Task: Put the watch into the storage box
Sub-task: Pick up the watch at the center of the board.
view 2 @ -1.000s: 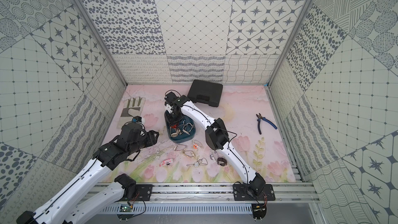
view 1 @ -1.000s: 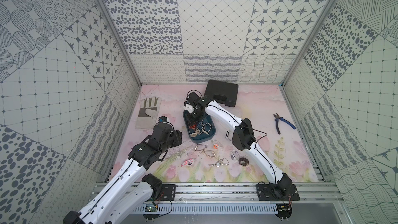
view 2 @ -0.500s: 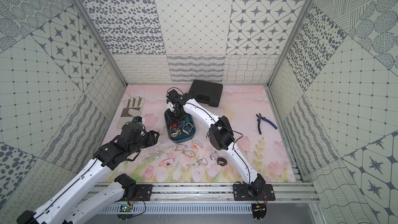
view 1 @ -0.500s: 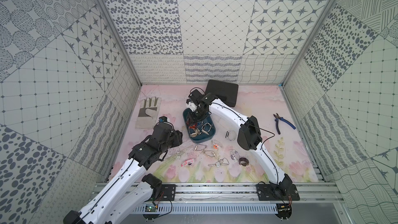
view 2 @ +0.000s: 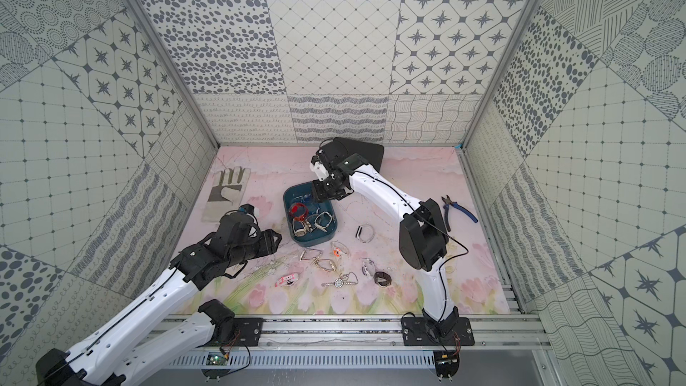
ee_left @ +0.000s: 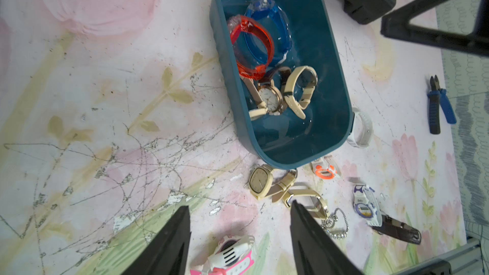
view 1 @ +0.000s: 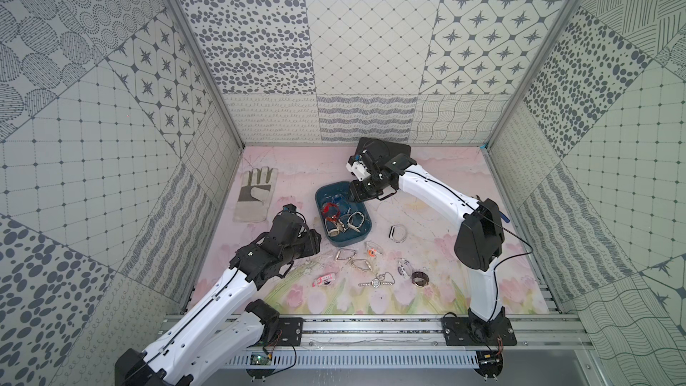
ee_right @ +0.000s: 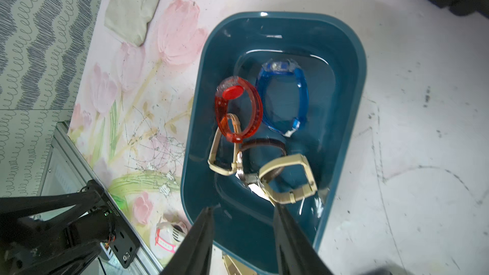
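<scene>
Storage box (ee_right: 195,160) holds several watches (ee_right: 232,93); left claw (ee_left: 239,206) and right claw (ee_right: 243,207) both gape, empty

The desk (view 1: 438,180), printed with pink flowers and badly scratched, carries a teal storage box (view 1: 349,242) near its middle. A work glove (view 1: 256,194) lies flat toward the left wall, a black case (view 2: 371,154) sits at the back edge, and blue-handled pliers (view 2: 454,209) lie by the right wall. Loose watches lie in front of the box: a white-banded watch (view 1: 397,233), a square-faced beige watch (view 1: 346,254) touching a second beige watch (view 1: 362,264), an orange watch (view 1: 371,252), a pink-and-white watch (view 1: 324,280), a silver chain watch (view 1: 376,283), a purple-and-white watch (view 1: 404,267) and a dark brown watch (view 1: 419,278).
</scene>
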You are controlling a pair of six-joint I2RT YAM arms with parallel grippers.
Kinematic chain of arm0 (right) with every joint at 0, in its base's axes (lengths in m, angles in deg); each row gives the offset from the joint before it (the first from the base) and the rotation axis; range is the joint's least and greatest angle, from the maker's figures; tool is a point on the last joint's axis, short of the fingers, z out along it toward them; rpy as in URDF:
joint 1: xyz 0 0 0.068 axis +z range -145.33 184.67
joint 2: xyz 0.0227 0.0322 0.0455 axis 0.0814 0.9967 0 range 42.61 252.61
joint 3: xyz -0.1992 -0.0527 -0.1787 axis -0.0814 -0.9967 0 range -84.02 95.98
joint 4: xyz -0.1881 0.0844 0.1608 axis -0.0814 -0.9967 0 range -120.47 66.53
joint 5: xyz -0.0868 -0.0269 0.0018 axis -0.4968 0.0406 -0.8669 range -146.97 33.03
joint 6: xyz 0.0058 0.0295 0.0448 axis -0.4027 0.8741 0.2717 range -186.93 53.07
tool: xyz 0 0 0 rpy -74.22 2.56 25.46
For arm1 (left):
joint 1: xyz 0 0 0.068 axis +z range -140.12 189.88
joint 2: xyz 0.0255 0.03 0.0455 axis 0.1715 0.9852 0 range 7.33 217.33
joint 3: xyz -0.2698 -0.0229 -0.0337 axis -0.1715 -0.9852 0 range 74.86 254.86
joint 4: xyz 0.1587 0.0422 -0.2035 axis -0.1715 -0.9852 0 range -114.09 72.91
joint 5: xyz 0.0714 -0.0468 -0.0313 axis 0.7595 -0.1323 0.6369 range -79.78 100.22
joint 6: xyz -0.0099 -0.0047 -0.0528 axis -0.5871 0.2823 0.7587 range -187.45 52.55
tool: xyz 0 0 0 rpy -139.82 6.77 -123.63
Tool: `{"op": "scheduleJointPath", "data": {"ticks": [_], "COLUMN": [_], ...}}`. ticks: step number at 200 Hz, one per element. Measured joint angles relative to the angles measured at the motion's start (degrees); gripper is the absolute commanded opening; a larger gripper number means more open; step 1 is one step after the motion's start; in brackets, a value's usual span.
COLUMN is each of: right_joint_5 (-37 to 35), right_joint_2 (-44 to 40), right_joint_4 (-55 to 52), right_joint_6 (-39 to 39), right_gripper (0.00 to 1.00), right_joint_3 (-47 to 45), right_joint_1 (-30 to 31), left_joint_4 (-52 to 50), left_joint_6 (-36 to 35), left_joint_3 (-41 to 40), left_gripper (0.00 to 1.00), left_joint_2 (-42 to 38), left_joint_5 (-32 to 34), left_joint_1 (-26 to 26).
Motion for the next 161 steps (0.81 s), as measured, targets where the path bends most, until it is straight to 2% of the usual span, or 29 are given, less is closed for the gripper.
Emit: {"op": "scheduleJointPath", "data": {"ticks": [48, 81, 119, 138, 161], "right_joint_5": [-0.79, -0.72, -0.37, -0.28, -0.17], "right_joint_2": [-11.54, -13.81, -14.34, -14.49, -14.95], "right_joint_4": [5.42, 8.02, 10.08, 10.78, 11.37], "right_joint_6": [0.17, 0.20, 0.20, 0.17, 0.15], "right_gripper": [0.42, 0.43, 0.43, 0.43, 0.43], "right_joint_3": [-15.50, -20.48, -22.97, -23.54, -24.00], "right_joint_1": [-3.58, -4.22, -4.22, -4.22, -4.24], "left_joint_4": [-2.89, -5.09, -9.42, -12.24, -14.80], "left_joint_6": [5.66, 10.97, 18.51, 22.60, 26.69], "left_joint_3": [-2.49, -5.31, -5.64, -5.05, -5.16], "left_gripper": [0.61, 0.58, 0.51, 0.47, 0.47], "left_joint_2": [-1.05, -1.07, 4.42, 6.99, 9.27], "left_joint_5": [1.16, 5.49, 13.42, 16.85, 19.58], "left_joint_1": [-14.25, -26.60, -40.22, -44.65, -47.06]}}
